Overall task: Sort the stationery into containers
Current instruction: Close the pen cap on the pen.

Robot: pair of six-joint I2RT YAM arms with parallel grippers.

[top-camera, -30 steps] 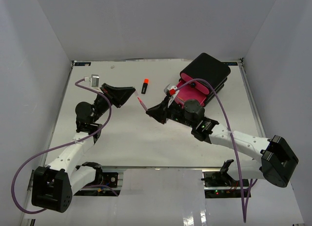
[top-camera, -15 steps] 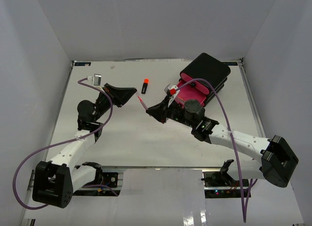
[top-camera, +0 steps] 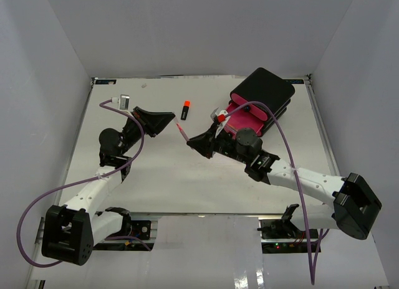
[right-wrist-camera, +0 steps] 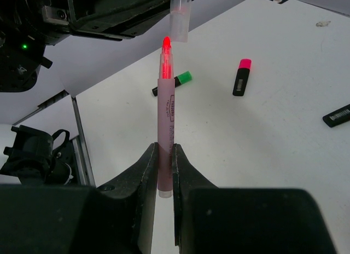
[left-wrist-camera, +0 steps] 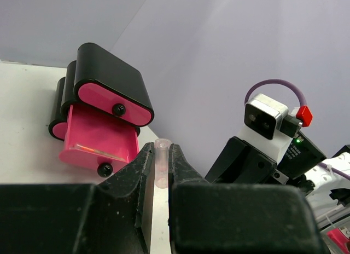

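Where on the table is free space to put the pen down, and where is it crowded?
Free: the bare table from the right tool to the near edge, and the far strip left of the drawer box. Crowded: between the left tool, the right tool and the orange-capped highlighter.

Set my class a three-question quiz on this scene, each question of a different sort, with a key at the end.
1. True or false: the right gripper is shut on a pink pen whose red tip is bare.
2. What does the left gripper hold? A) an eraser B) a clear pen cap C) a pair of scissors
3. Fill in: the pink drawer with a thin item lying in it stands ____.

Key: 1 true; 2 B; 3 open.
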